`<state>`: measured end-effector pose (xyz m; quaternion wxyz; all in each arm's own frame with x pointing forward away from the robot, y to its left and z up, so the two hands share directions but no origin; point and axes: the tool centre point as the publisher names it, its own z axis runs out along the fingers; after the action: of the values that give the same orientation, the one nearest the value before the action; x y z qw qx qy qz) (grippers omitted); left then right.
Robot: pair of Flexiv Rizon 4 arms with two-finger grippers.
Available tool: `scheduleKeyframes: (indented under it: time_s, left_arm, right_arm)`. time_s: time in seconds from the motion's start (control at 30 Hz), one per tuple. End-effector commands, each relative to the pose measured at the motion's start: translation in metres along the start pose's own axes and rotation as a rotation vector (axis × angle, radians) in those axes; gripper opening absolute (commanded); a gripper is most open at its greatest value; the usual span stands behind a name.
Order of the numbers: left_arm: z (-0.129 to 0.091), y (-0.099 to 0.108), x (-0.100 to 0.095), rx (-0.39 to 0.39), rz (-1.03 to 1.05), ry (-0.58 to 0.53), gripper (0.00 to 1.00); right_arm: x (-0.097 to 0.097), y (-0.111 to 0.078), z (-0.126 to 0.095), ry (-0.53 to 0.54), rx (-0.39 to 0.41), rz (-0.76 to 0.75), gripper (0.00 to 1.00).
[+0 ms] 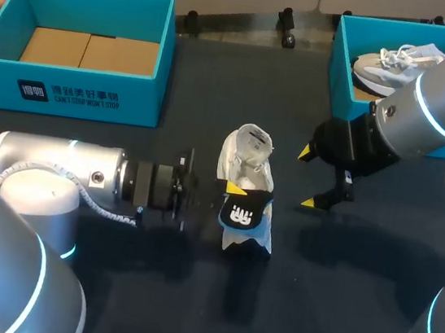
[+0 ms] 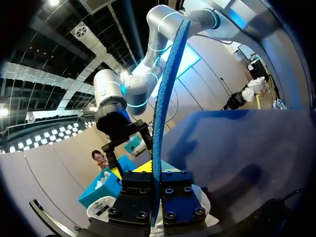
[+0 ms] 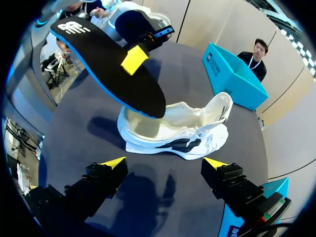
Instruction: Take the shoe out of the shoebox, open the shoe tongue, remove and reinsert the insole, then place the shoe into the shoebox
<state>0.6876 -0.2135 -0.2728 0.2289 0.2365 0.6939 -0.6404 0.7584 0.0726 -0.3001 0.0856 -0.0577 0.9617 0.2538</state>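
**Item 1. Shoe (image 1: 245, 165).** White, with a dark stripe along the side. It rests on the dark surface (image 1: 187, 310) near the middle, in neither box. The tongue is pulled up and back, leaving the mouth open.

**Item 2. Insole (image 1: 246, 212).** Black on top with a white mark, blue underneath. It is held clear of the surface over the near end of the shoe. In the right wrist view one end of the insole (image 3: 113, 69) dips to the shoe's (image 3: 182, 133) opening (whether it goes inside cannot be told).

**Item 3. Left end effector (image 1: 238, 200).** It comes in low from the left and is closed on the insole. The left wrist view shows both fingers (image 2: 136, 197) pressed against the thin blue sheet, which stands edge-on between them.

**Item 4. Right end effector (image 1: 307, 178).** It hangs just right of the shoe with its yellow tips spread wide and holds nothing. In its own view the shoe lies ahead of it.

**Item 5. Left shoebox (image 1: 76, 94).** Teal and open, at the far left of the surface, with brown cardboard showing inside.

**Item 6. Right shoebox (image 1: 340, 67).** Teal, at the far right, and partly hidden by the right arm. A second shoe (image 1: 392, 62) with white laces lies in it.
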Motion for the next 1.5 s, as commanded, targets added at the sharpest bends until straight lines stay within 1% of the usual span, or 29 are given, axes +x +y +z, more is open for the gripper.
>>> scheduleKeyframes:
  time_s: [0.03,0.17,0.47,0.63,0.73,0.87,1.0,1.23,1.5]
  left_arm:
    - [0.007,0.005,-0.001,-0.003,0.000,0.000,0.00]
    - [0.006,0.009,0.001,-0.014,0.001,0.001,0.00]
    - [0.004,0.010,0.003,-0.030,-0.002,0.003,0.00]
    - [0.006,0.000,-0.003,-0.014,-0.003,-0.011,0.00]
    - [0.008,-0.005,-0.001,-0.004,0.000,-0.007,0.00]
    - [0.014,-0.006,0.002,0.001,0.000,-0.005,0.00]
    - [0.020,-0.005,0.001,-0.004,-0.004,-0.022,0.00]
    - [0.028,-0.005,0.002,0.002,0.000,-0.015,0.00]
    - [0.030,0.006,0.002,-0.028,0.001,-0.022,0.00]
  right_arm:
    - [0.001,0.000,0.000,-0.001,-0.001,0.000,1.00]
    - [0.001,0.000,0.000,-0.001,-0.001,0.000,1.00]
    - [0.001,0.000,0.000,-0.001,-0.001,0.000,1.00]
    - [0.001,0.000,0.000,-0.001,-0.001,0.000,1.00]
    - [0.001,0.000,0.000,-0.001,-0.001,0.000,1.00]
    - [0.001,0.000,0.000,-0.001,-0.001,0.000,1.00]
    - [0.001,0.000,0.000,-0.001,-0.001,0.000,1.00]
    - [0.001,0.000,0.000,-0.001,-0.001,0.000,1.00]
    - [0.001,0.000,0.000,-0.001,-0.001,0.000,1.00]
